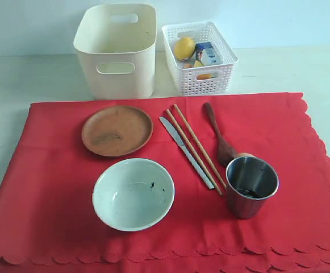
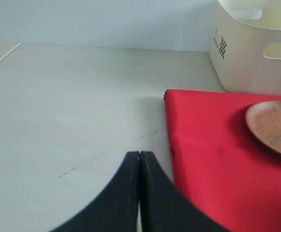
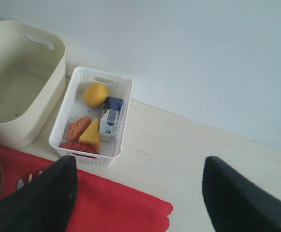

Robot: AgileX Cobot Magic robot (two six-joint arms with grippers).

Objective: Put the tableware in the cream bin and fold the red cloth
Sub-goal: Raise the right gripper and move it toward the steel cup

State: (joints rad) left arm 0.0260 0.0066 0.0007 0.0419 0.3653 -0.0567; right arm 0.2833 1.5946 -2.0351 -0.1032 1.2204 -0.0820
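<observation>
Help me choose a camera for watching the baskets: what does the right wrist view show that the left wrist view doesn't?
Only right wrist: the white lattice basket holding a lemon and milk carton, plus the right pincer, open. Only left wrist: the left pincer, shut, and a dark patterned sticker on the cream bin. Both: the cream bin, red cloth and tabletop.

Bright, soft light fills every picture, and nothing looks dark. Shadows are pale and small, like the thin one under the bowl [image 1: 133, 193]. The steel cup [image 1: 252, 186] has little shiny spots on its rim. The picture from outside is a bit fuzzy. The right gripper [image 3: 139, 169], close to its camera, looks soft-edged.
</observation>
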